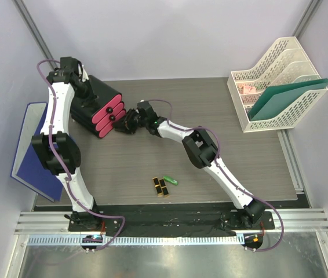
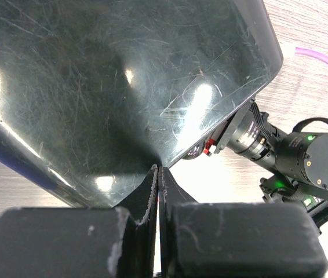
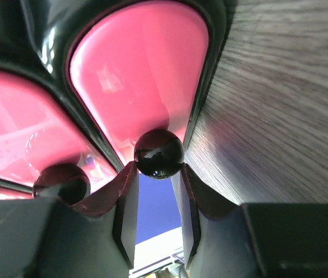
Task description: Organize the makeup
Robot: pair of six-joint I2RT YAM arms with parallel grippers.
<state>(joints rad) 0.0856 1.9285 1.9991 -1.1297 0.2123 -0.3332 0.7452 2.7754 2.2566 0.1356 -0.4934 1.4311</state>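
Observation:
Two black-and-gold lipsticks [image 1: 161, 187] and a green tube [image 1: 170, 180] lie on the table near the front middle. The black box with pink drawers [image 1: 97, 107] stands at the back left. My right gripper [image 1: 123, 120] reaches its front, and in the right wrist view its fingertips [image 3: 130, 174] press both sides of a round black drawer knob [image 3: 159, 153] on a pink drawer [image 3: 141, 69]. My left gripper [image 2: 159, 169] is shut with nothing in it, its tips at the box's glossy black top. Other makeup is out of view.
A white file rack [image 1: 277, 81] holding a green folder [image 1: 285, 98] stands at the back right. A blue board [image 1: 28, 147] leans off the table's left edge. A second black knob [image 3: 62, 182] sits left of the gripped one. The right arm's wrist [image 2: 291, 156] shows beside the box.

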